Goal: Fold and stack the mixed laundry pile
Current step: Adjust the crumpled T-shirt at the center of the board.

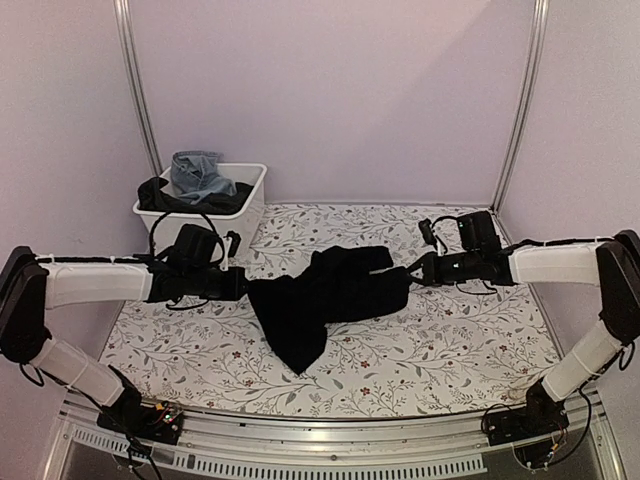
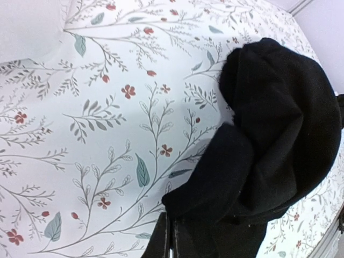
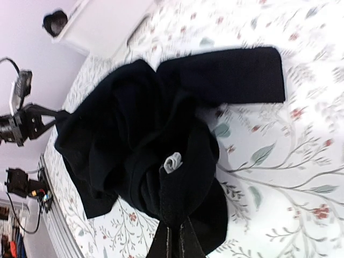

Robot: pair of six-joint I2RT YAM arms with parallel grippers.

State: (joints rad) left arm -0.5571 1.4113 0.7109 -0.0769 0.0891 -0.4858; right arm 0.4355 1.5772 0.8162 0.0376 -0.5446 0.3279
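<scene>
A large black cloth [image 1: 325, 300] lies bunched across the middle of the flowered table, stretched between both arms. My left gripper [image 1: 245, 285] is shut on its left edge; in the left wrist view the jaws [image 2: 174, 220] pinch the dark fabric [image 2: 269, 134] together. At the right end, my right gripper [image 1: 410, 272] is shut on a fold of the same cloth [image 3: 134, 134], just below a small white label [image 3: 172, 162]. The rest of the laundry, light blue jeans [image 1: 197, 175] and dark clothes [image 1: 165, 195], sits in the bin.
A white plastic bin [image 1: 250, 205] stands at the back left, close behind the left arm. The flowered table cover [image 1: 450, 340] ends at a metal rail along the near edge. Pale walls with metal posts close off the back and sides.
</scene>
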